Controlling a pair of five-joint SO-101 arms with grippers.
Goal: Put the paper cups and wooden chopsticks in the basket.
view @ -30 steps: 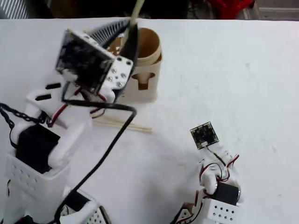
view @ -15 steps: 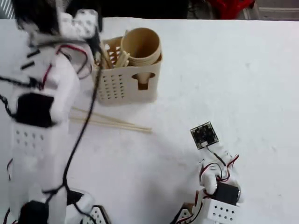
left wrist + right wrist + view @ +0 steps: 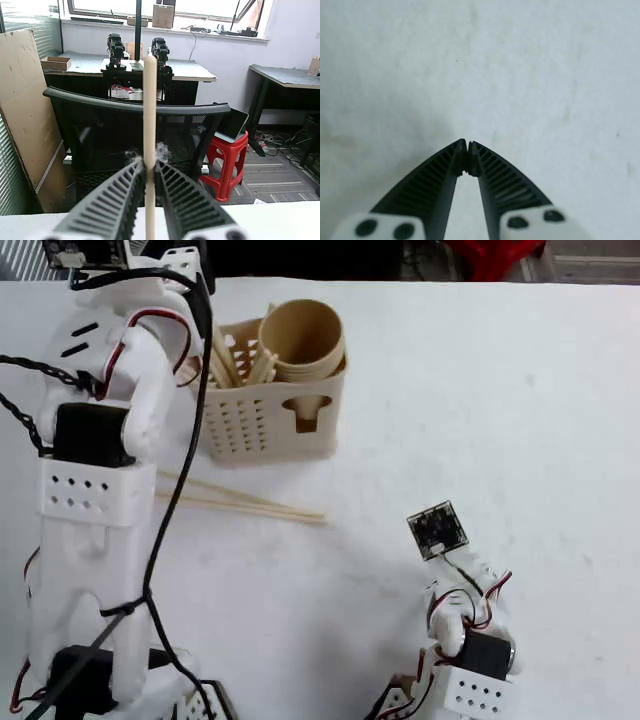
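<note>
The left tool (image 3: 149,167) is pinching one chopstick (image 3: 149,115) upright between its tips, raised high at the far left and facing out over the room beyond the desk (image 3: 500,390); this is a narrow pinch on a long smooth stick, so I judge it could swivel or slide out on the way down, landing outside the basket (image 3: 270,425) or off the far edge; the basket already holds the stacked paper cups (image 3: 303,335) and several sticks (image 3: 225,360), which could block or deflect the incoming tip; two more chopsticks (image 3: 250,505) lie side by side on the desk just near of the basket, with a black cable (image 3: 175,500) hanging across their left ends that might drag them; the right tool (image 3: 466,150) is pressed together on nothing, over bare desk at near right
</note>
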